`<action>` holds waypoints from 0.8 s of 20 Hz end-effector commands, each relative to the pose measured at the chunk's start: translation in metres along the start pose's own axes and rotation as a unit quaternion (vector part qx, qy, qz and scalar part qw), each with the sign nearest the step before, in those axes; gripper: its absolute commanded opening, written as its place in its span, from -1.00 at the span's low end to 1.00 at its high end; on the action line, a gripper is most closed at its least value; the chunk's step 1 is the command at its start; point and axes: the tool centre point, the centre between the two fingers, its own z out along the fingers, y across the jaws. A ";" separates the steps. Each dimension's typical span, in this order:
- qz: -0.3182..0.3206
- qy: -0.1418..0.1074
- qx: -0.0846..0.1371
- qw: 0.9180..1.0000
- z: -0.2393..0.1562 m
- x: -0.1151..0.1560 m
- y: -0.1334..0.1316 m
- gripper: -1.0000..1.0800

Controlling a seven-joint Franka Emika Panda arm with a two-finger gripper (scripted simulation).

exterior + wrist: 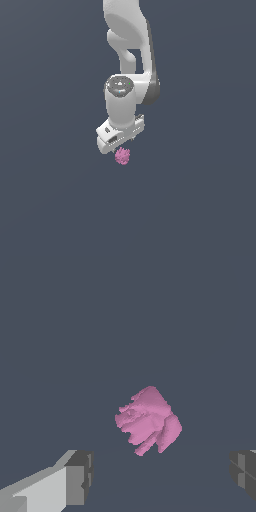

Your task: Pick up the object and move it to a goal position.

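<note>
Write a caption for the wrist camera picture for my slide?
Open gripper with fingers wide apart, the bumpy pink object lying between and beyond them.

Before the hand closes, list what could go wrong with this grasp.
1. The pink lump is small and bumpy, so the fingers may catch only a ridge and it could squirt out.
2. In the wrist view the fingers stand wide apart with the lump between them but off centre; one may reach it first and push it aside.
3. In the exterior view the lump is in plain sight but looks small, so the depth is hard to judge.
</note>
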 end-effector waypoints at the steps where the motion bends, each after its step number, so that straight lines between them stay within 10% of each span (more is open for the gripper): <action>1: -0.036 -0.001 0.000 0.999 0.005 0.000 0.001 0.92; 16: -0.229 -0.001 0.003 0.973 0.032 0.001 0.004 0.92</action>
